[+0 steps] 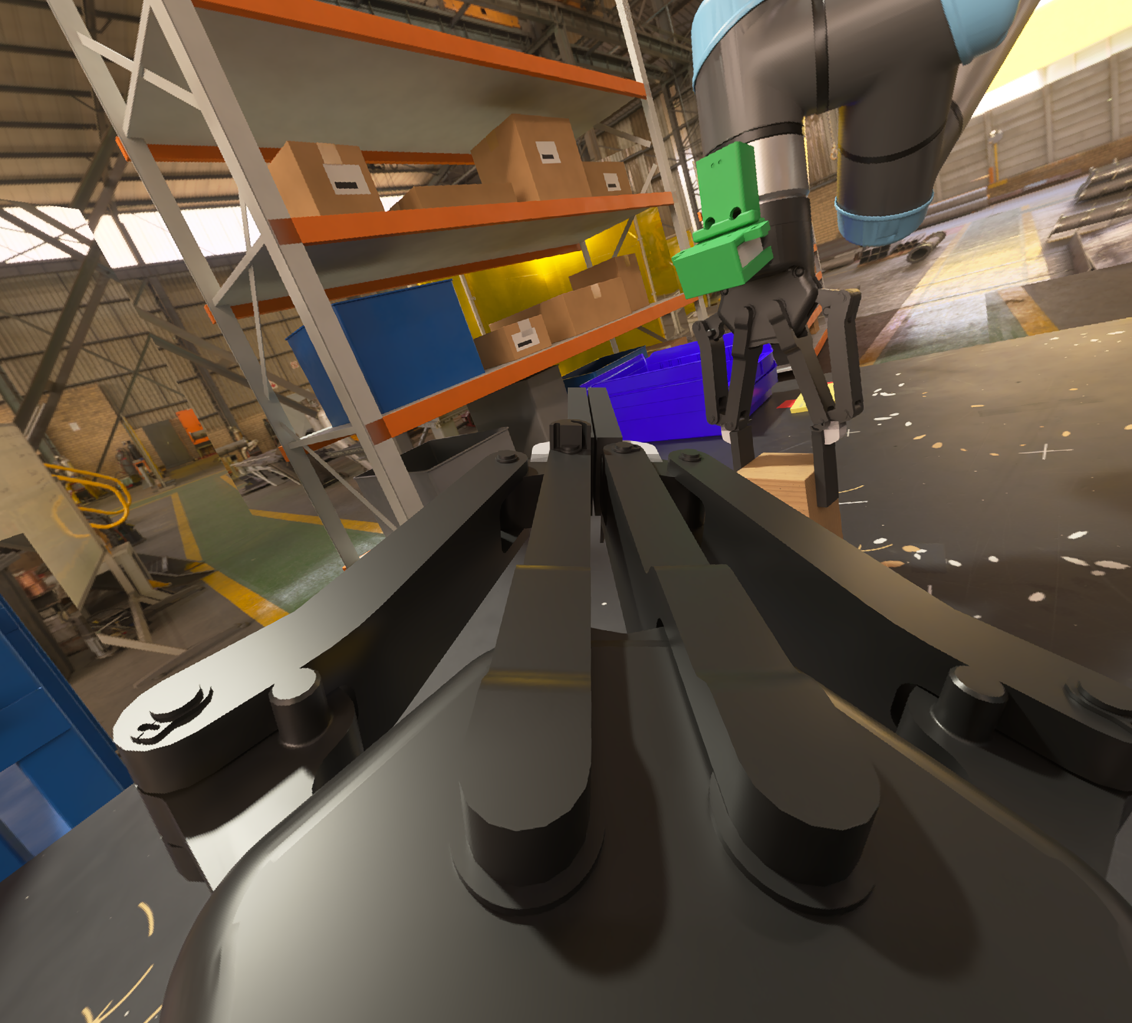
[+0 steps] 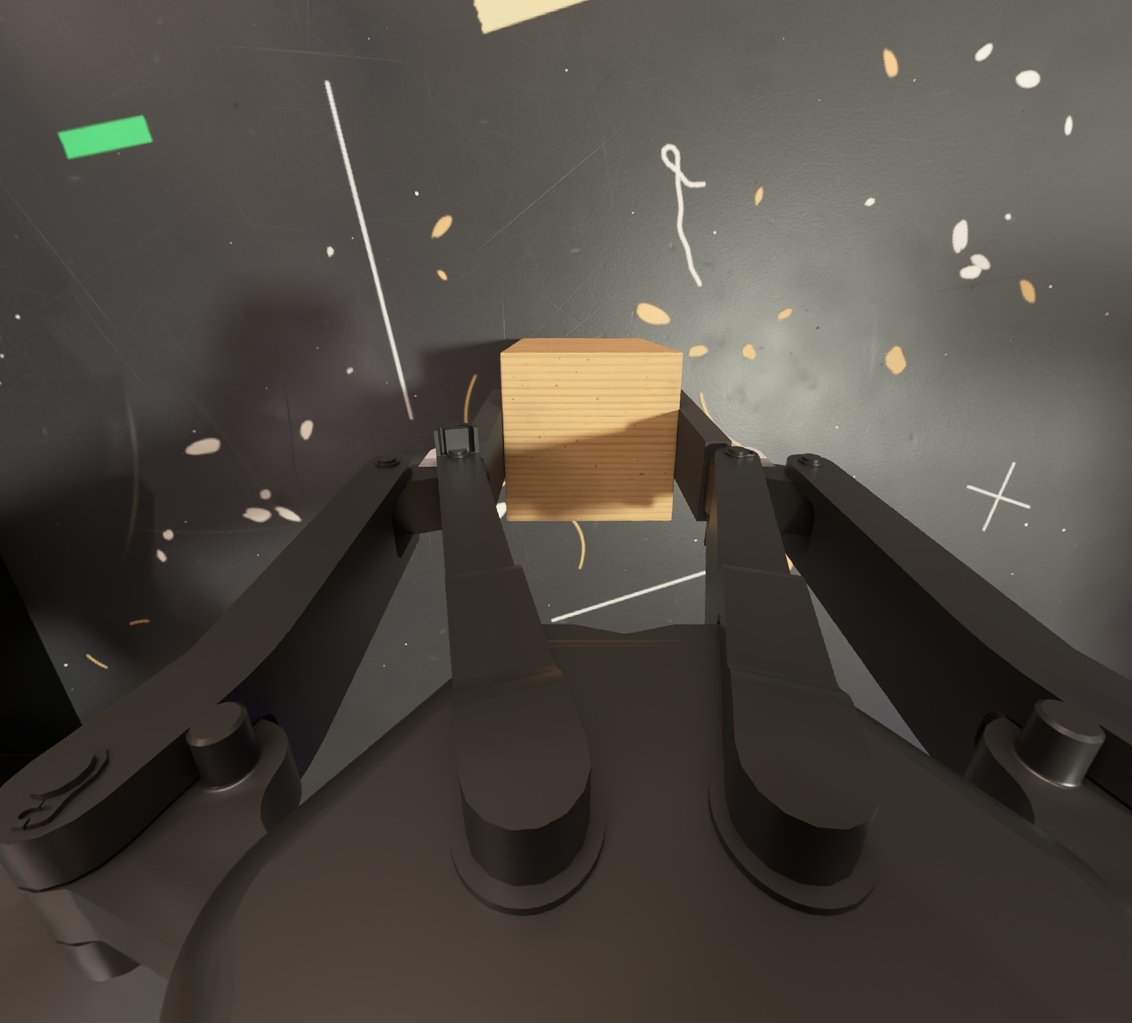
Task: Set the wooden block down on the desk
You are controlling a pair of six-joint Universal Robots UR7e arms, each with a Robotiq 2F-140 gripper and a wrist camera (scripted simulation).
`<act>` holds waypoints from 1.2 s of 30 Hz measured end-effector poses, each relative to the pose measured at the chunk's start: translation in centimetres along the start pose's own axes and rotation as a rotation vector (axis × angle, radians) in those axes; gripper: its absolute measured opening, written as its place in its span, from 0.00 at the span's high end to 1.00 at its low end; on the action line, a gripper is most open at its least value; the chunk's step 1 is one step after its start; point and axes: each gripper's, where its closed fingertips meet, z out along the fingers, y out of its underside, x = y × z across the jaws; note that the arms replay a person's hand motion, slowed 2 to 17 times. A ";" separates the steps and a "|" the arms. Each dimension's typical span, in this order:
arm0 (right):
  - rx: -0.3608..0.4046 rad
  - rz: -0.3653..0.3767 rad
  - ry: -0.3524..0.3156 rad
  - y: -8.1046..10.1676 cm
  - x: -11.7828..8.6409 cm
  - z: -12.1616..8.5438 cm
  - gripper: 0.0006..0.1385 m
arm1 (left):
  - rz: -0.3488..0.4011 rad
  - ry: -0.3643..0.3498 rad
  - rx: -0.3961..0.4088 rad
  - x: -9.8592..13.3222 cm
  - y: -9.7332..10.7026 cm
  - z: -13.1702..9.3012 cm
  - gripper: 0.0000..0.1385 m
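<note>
Gripping the wooden block (image 2: 588, 430) between its fingers, the right hand (image 2: 591, 451) points down at the dark speckled table (image 2: 245, 258); the left hand (image 1: 588, 411) is closed, empty.

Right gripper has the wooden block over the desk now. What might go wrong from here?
1. From the right wrist view, I cannot tell whether the wooden block touches the desk; opening the right gripper early may drop or tip it.
2. The fingers reach low beside the block; descending further may press them into the desk.
</note>
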 end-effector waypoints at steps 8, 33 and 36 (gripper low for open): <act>-0.031 0.001 -0.001 0.2 0.1 0.8 0.53 | 0.000 0.002 -0.001 0.0 0.0 0.0 0.99; -0.085 -0.002 0.023 0.8 0.5 1.4 0.53 | -0.001 0.005 -0.002 0.0 0.1 0.2 0.99; -0.084 0.000 0.020 0.8 0.5 1.4 0.53 | 0.000 0.006 -0.002 0.0 0.1 0.2 0.99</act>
